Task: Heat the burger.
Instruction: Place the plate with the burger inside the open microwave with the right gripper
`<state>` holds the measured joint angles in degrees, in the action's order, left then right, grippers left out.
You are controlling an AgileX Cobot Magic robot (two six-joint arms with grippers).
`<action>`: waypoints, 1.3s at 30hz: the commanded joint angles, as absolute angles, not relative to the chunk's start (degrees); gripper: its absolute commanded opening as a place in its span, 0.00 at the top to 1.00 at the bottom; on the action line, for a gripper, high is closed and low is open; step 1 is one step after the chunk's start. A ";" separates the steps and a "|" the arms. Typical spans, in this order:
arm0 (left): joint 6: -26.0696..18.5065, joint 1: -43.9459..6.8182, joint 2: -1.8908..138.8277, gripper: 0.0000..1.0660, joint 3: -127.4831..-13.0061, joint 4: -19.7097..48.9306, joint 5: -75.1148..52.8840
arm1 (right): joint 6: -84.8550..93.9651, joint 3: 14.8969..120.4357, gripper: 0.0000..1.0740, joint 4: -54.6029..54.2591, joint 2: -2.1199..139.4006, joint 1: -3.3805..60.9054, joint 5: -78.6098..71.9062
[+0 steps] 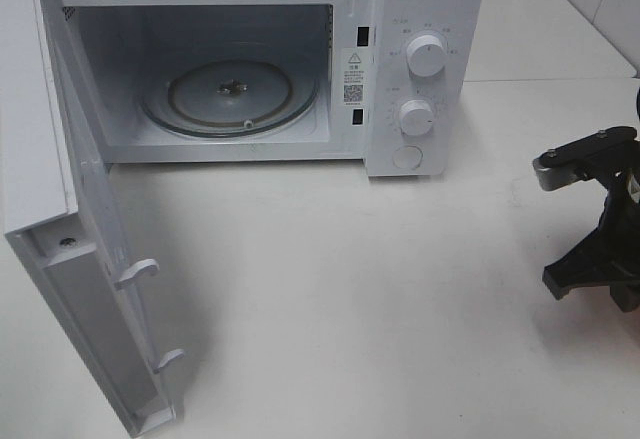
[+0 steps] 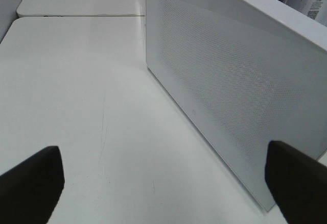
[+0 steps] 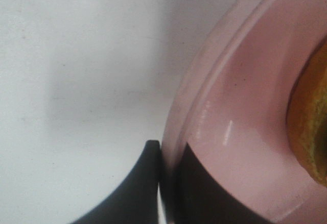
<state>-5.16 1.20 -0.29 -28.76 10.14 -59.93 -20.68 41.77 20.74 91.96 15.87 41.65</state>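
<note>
overhead, the microwave [image 1: 420,19] stands at the back of the white table [image 1: 350,289], its door [image 1: 60,219] swung wide to the left and the glass turntable [image 1: 230,94] showing inside; the right arm [image 1: 590,209] sits low at the right edge; from the left wrist, the left gripper [image 2: 163,183] is spread wide, holding nothing between its dark fingers [image 2: 30,183], facing the door's dotted outer face; from the right wrist, the right gripper [image 3: 171,155] is clamped on the rim of the pink plate [image 3: 240,112], one finger inside, one outside; the burger [image 3: 311,122] lies on that plate, only its golden edge showing
</note>
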 commanded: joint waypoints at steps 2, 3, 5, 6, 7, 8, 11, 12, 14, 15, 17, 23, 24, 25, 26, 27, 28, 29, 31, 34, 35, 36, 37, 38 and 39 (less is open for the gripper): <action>-5.04 0.97 -1.43 0.06 -28.65 10.71 -59.36 | -20.68 41.60 1.00 23.32 91.33 17.70 43.95; -5.04 0.97 -1.43 0.06 -28.65 10.71 -59.36 | -20.86 41.60 1.00 23.84 91.21 19.08 44.63; -5.04 0.97 -1.43 0.06 -28.65 10.71 -59.36 | -21.14 41.60 1.00 24.29 91.21 19.65 45.15; -5.04 0.97 -1.43 0.06 -28.65 10.71 -59.36 | -22.06 41.60 1.00 25.32 90.87 21.08 46.07; -5.04 0.97 -1.43 0.06 -28.65 10.71 -59.36 | -23.49 41.60 1.00 26.70 90.76 22.75 47.27; -5.04 0.97 -1.43 0.06 -28.65 10.71 -59.36 | -23.49 41.60 1.00 26.70 90.76 22.75 47.27; -5.04 0.97 -1.43 0.06 -28.65 10.71 -59.36 | -25.27 41.60 1.00 28.25 90.76 25.04 48.76; -5.04 0.97 -1.43 0.06 -28.65 10.71 -59.36 | -25.73 41.60 1.00 28.71 90.76 25.73 49.10; -5.04 0.97 -1.43 0.06 -28.65 10.71 -59.36 | -26.53 41.60 1.00 29.56 90.76 27.10 49.90; -5.04 0.97 -1.43 0.06 -28.65 10.71 -59.36 | -27.10 41.60 1.00 30.02 90.76 27.79 50.36; -5.04 0.97 -1.43 0.06 -28.65 10.71 -59.36 | -28.02 41.60 1.00 30.77 90.76 29.16 51.28; -5.04 0.97 -1.43 0.06 -28.65 10.71 -59.36 | -31.00 41.60 1.00 33.80 90.76 33.12 53.63; -5.04 0.97 -1.43 0.06 -28.65 10.71 -59.36 | -31.00 41.60 1.00 33.80 90.76 33.12 53.63; -5.04 0.97 -1.43 0.06 -28.65 10.71 -59.36 | -31.74 41.60 1.00 34.49 90.76 34.38 54.09; -5.04 0.97 -1.43 0.06 -28.65 10.71 -59.36 | -32.37 41.60 1.00 35.18 90.76 35.81 54.66; -5.04 0.97 -1.43 0.06 -28.65 10.71 -59.36 | -32.37 41.60 1.00 35.18 90.76 35.81 54.66; -5.04 0.97 -1.43 0.06 -28.65 10.71 -59.36 | -32.49 41.60 1.00 35.47 90.76 37.30 54.89; -5.04 0.97 -1.43 0.06 -28.65 10.71 -59.36 | -32.49 41.60 1.00 35.47 90.76 37.30 54.89; -5.04 0.97 -1.43 0.06 -28.65 10.71 -59.36 | -32.66 41.60 1.00 35.64 90.76 39.53 55.18; -5.04 0.97 -1.43 0.06 -28.65 10.71 -59.36 | -32.89 41.60 1.00 35.81 90.76 41.14 55.63; -5.04 0.97 -1.43 0.06 -28.65 10.71 -59.36 | -32.89 41.60 1.00 35.81 90.76 41.94 56.04; -5.04 0.97 -1.43 0.06 -28.65 10.71 -59.36 | -32.89 41.60 1.00 35.81 90.76 43.37 56.61; -5.04 0.97 -1.43 0.06 -28.65 10.71 -59.36 | -32.89 41.60 1.00 35.81 90.76 43.37 56.61; -5.04 0.97 -1.43 0.06 -28.65 10.71 -59.36 | -32.89 41.60 1.00 35.81 90.76 44.86 56.84; -5.04 0.97 -1.43 0.06 -28.65 10.71 -59.36 | -32.89 41.60 1.00 35.81 90.76 45.72 57.01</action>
